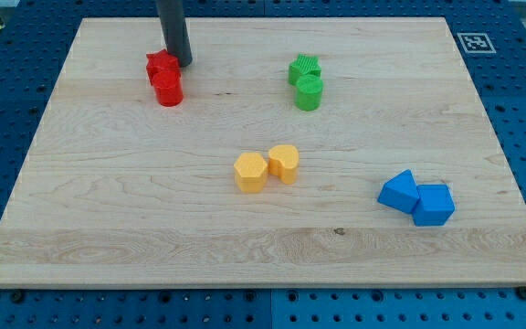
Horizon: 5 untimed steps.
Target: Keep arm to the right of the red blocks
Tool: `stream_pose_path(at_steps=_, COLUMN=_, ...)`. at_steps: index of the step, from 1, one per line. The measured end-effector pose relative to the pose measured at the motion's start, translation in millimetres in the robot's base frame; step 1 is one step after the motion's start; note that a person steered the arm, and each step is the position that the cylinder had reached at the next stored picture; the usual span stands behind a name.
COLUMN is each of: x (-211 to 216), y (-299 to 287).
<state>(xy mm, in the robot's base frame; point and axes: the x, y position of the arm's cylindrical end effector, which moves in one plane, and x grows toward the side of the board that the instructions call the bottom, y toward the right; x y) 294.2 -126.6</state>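
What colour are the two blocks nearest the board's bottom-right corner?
Blue, clearest in the camera view.

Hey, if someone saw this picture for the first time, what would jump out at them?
Probably the dark rod coming down from the view's top, my tip just right of the red blocks at upper left. Next, the colour pairs on the wooden board: green blocks at upper centre, yellow blocks in the middle, blue blocks at lower right.
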Motion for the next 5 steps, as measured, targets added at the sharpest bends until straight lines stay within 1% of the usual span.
stream_pose_path(at_steps=2, x=-4.5, y=0.0)
stream_pose_path(at_steps=3, x=-11.0, y=23.4)
stream_pose_path(at_steps=5, x=-6.7, y=32.8)
